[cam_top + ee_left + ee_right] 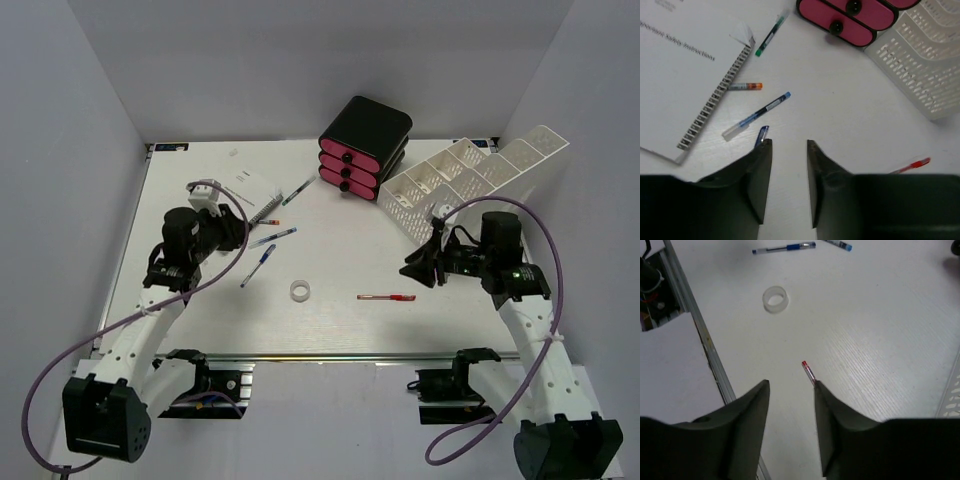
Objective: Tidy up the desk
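The white desk (pixel 340 325) carries scattered stationery. My left gripper (pixel 243 232) (pixel 789 144) hovers open over bare desk, with nothing between its fingers. A dark blue pen (pixel 257 266) (pixel 761 136) pokes out just behind its left fingertip. Beyond lie a light blue pen (pixel 273 237) (pixel 757 116), a short orange-capped marker (pixel 745 86), a green pen (pixel 297 190) (pixel 770 34) and a spiral notebook (pixel 250 190) (pixel 675 75). My right gripper (pixel 412 270) (pixel 791 384) is open and empty above the desk. A red pen (pixel 386 297) (pixel 808 371) emerges past its right fingertip. A tape roll (pixel 300 291) (pixel 775 299) sits mid-desk.
A black-and-pink drawer unit (pixel 363 147) (pixel 850 17) stands at the back. A white perforated compartment tray (pixel 470 185) (pixel 920 65) lies to its right. A silver rail (pixel 330 355) (pixel 700 330) runs along the near edge. Grey walls enclose three sides.
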Motion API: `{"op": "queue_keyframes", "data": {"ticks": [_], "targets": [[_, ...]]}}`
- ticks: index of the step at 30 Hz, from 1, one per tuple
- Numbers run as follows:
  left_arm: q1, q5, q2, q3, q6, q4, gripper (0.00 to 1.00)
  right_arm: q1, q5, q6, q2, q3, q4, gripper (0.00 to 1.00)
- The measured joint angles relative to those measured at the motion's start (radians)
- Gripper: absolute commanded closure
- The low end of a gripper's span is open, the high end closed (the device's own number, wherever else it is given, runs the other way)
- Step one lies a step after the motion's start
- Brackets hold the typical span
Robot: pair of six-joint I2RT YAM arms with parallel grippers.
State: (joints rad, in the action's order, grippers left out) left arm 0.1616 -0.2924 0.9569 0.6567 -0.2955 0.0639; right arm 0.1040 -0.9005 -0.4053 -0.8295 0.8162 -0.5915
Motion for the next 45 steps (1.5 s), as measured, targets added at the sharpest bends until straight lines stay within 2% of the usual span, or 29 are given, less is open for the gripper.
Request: {"op": "queue_keyframes", "data": {"ticks": [2, 3, 8, 14, 19, 24, 31, 35, 38, 45], "targets": [[-0.002, 0.022, 0.035, 0.032, -0.011, 0.049, 0.3, 0.005, 0.011, 0.022, -0.019, -0.032, 0.037, 0.46], [-0.003, 0.037, 0.047, 0.047, -0.011, 0.068, 0.26, 0.01, 0.016, 0.031, -0.031, -0.038, 0.047, 0.43], [0.002, 0.15, 0.111, 0.12, 0.012, 0.151, 0.23, 0.031, 0.047, 0.052, -0.069, -0.04, 0.08, 0.32], [0.025, 0.334, 0.333, 0.297, 0.082, 0.288, 0.17, 0.055, 0.037, 0.072, -0.074, -0.038, 0.109, 0.22], [0.145, 0.494, 0.478, 0.415, 0.145, 0.391, 0.12, 0.071, 0.008, 0.08, -0.122, -0.018, 0.124, 0.22], [0.313, 0.715, 0.608, 0.462, 0.199, 0.454, 0.12, 0.084, 0.0, 0.084, -0.141, -0.017, 0.153, 0.22], [0.364, 0.937, 0.773, 0.53, 0.279, 0.498, 0.17, 0.093, 0.004, 0.079, -0.098, -0.048, 0.178, 0.21], [0.363, 0.971, 0.823, 0.561, 0.352, 0.459, 0.29, 0.095, 0.002, 0.072, -0.076, -0.064, 0.176, 0.2], [0.354, 0.972, 0.865, 0.577, 0.39, 0.422, 0.33, 0.095, 0.0, 0.072, -0.072, -0.066, 0.176, 0.2], [0.348, 0.977, 0.933, 0.579, 0.485, 0.343, 0.36, 0.095, 0.001, 0.068, -0.072, -0.067, 0.176, 0.2]]}}
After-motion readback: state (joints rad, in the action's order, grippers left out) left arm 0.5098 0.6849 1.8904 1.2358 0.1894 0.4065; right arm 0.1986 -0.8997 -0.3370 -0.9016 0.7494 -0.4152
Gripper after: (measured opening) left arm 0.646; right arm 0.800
